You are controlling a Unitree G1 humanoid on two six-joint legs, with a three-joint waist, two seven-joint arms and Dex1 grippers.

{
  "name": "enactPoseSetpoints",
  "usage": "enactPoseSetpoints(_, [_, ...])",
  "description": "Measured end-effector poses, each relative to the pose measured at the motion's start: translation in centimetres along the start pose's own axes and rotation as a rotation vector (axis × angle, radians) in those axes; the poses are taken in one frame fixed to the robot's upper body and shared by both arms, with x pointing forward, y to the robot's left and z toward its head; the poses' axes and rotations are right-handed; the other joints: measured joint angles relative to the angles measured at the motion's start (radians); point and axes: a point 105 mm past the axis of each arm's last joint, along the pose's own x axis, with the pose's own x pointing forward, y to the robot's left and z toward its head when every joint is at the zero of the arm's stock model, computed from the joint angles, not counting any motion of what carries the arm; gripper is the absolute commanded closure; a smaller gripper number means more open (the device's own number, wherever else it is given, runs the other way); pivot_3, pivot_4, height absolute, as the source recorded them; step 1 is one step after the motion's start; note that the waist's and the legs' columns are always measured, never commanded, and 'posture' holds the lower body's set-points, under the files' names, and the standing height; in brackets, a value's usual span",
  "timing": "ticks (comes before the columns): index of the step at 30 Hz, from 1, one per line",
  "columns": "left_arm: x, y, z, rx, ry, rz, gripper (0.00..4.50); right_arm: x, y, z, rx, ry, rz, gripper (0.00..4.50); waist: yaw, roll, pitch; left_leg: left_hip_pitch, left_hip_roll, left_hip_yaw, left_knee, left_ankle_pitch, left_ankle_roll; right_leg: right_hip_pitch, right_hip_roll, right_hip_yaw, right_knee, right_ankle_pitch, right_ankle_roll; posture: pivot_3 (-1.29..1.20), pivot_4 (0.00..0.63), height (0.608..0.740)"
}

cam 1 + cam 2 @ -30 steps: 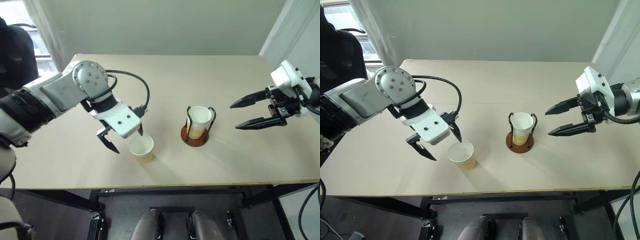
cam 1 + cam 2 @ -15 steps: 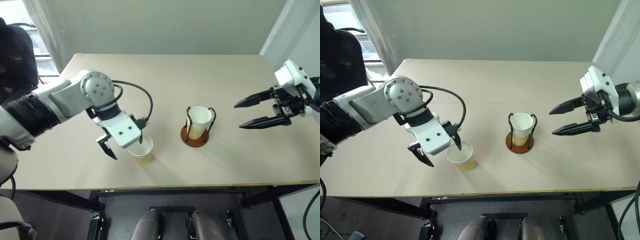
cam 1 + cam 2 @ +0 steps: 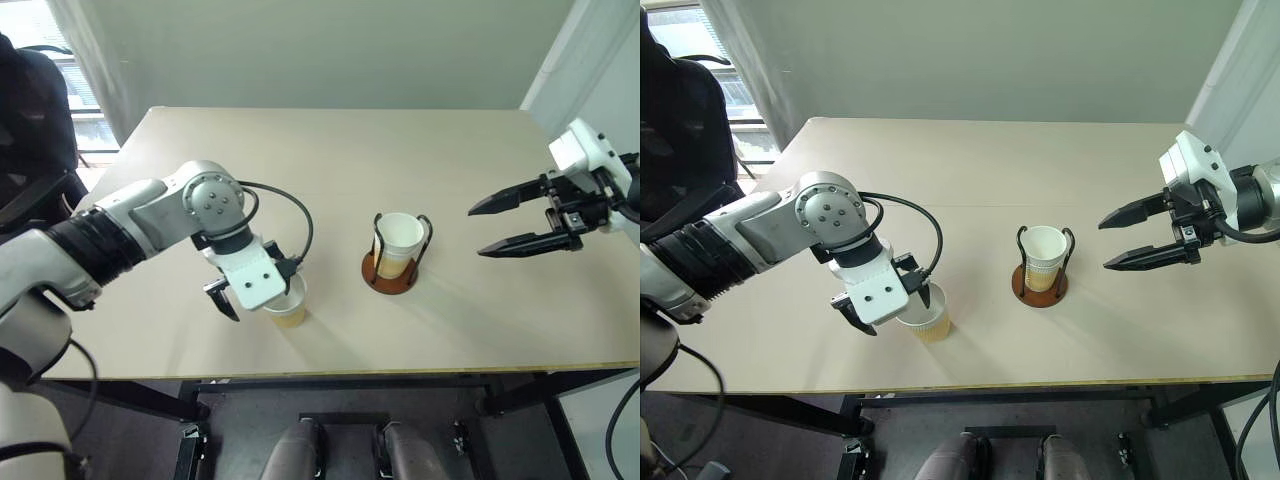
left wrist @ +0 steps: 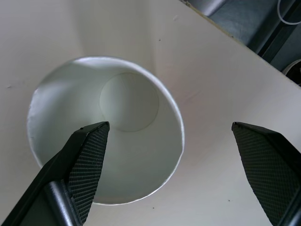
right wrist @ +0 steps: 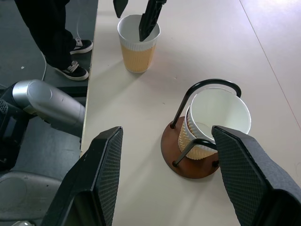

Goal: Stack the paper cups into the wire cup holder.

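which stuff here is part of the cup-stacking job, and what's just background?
Job:
- loose yellowish-tan paper cup on the beige table, open left gripper straddling its rim
- white-rimmed paper cups already nested in the black wire cup holder with round reddish-brown base
- open right gripper, held off to the side

Background:
- person's black sneakers on the floor

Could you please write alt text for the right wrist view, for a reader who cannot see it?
Between the right tool's two open black fingers, the wire cup holder stands on a beige table with nested paper cups in it. Farther off, the left tool straddles one wall of a lone paper cup, one finger inside it. A person's sneakers stand beyond the table edge.
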Motion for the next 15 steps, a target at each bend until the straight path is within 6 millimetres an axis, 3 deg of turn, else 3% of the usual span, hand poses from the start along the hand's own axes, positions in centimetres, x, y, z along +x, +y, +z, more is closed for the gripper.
enactPoseSetpoints(4, [0.49,-0.19,0.2,0.014,-0.014,-0.008,0.54,0.0,-0.01,-0.01,0.0,0.001,-0.001,1.46,0.0,0.0,0.0,0.0,0.0,0.0,0.0,0.0,0.0,0.0,0.0,0.0,0.0,0.0,0.0,0.0,0.15,0.74])
enactPoseSetpoints(15, [0.29,-0.27,-0.35,-0.04,-0.014,-0.003,4.37,-0.07,-0.36,-0.33,-0.015,0.004,-0.015,1.46,0.0,0.0,0.0,0.0,0.0,-0.001,0.0,0.0,-0.001,0.0,0.0,0.0,0.0,0.0,0.0,0.0,0.15,0.74])
